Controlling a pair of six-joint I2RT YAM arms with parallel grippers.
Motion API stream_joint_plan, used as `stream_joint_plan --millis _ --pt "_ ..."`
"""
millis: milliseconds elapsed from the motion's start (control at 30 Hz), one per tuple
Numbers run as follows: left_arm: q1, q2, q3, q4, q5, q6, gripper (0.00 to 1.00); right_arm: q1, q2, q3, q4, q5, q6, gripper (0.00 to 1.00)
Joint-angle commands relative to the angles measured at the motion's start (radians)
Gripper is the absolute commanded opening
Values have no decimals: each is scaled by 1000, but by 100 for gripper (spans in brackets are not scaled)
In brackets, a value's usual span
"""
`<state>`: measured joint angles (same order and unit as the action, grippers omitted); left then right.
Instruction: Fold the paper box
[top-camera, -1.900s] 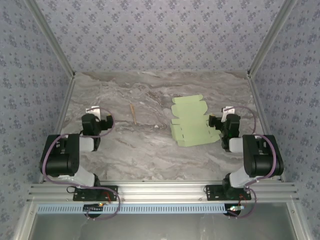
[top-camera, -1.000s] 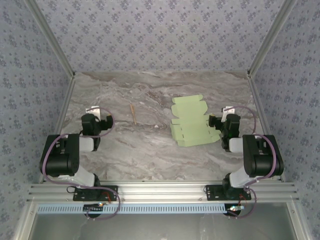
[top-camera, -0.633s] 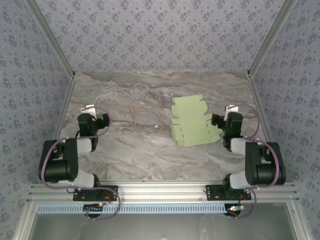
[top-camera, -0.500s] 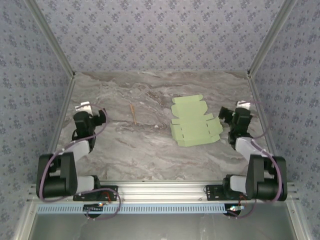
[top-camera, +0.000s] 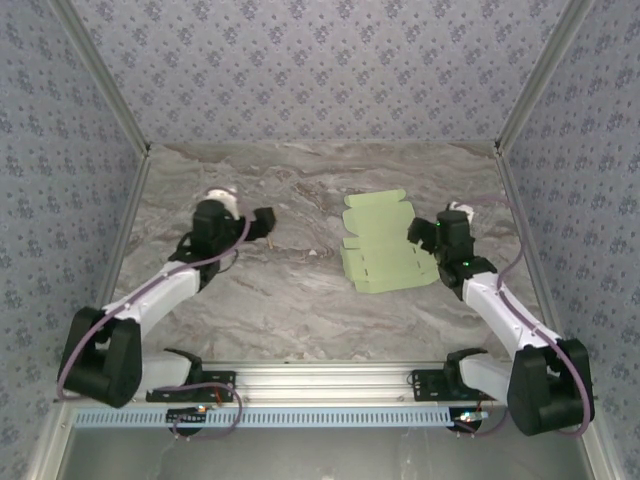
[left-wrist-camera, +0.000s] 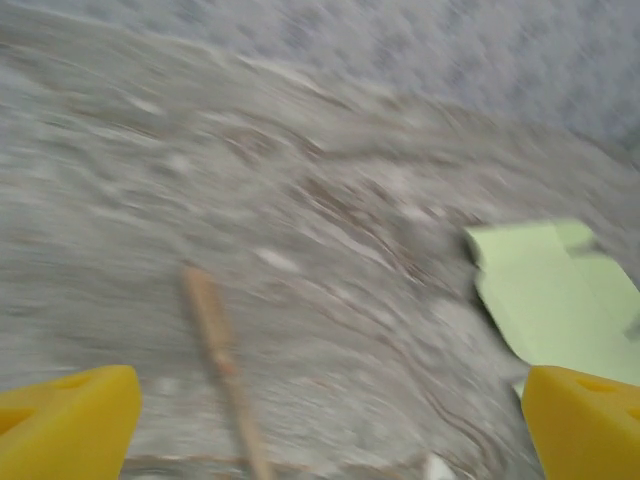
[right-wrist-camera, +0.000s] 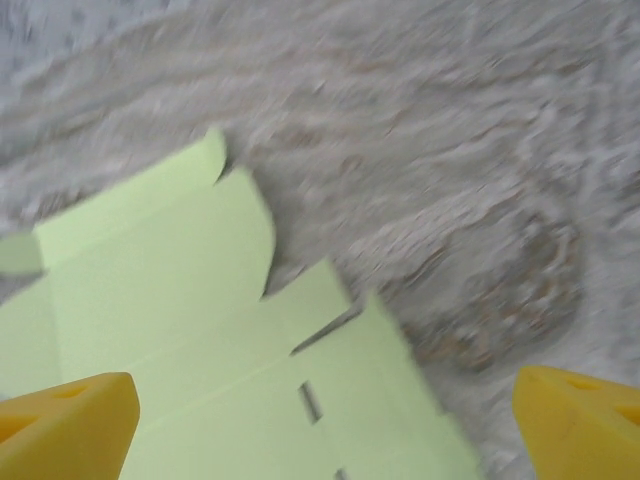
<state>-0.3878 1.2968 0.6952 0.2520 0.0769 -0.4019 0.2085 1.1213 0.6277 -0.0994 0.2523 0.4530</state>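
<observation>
At the sheet's right edge: right gripper (top-camera: 420, 232), jaws spread wide, nothing held, poised over the flaps. Next outward, paper box (top-camera: 383, 245): a flat die-cut sheet, pale green, unfolded, right of centre on the table (top-camera: 300, 300). It lies directly left of that gripper, long axis roughly near-to-far. Farther left, left gripper (top-camera: 262, 222): jaws likewise wide and empty, above the thin tan stick (left-wrist-camera: 213, 340), well apart from the sheet. Right arm judged nearer for the first fold.

Both arms extended forward; left pincer (top-camera: 262, 220) and right pincer (top-camera: 420, 233) spread wide.
</observation>
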Motion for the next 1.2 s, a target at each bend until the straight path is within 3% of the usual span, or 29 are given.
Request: stream_joint_plan --millis 0,133,267,567,733,933,1167 --pt "-75 46 69 -40 15 15 97 -25 -8 7 -154 -5 42 98" --pt "-133 77 94 -26 14 39 97 -122 3 -17 -206 -117 16 93" --pt "-149 100 116 -23 10 43 96 -240 77 -14 -190 -312 -57 78" --pt "-150 129 148 -51 -6 31 97 -237 234 71 -174 -328 -117 64" --pt "-151 130 151 -59 -2 28 96 -252 309 125 -184 -348 -137 49" --pt "-151 120 150 -63 -6 31 96 -265 350 155 -193 -368 -157 41" --pt "-151 97 148 -84 -25 29 97 -267 385 188 -199 -409 -201 24"
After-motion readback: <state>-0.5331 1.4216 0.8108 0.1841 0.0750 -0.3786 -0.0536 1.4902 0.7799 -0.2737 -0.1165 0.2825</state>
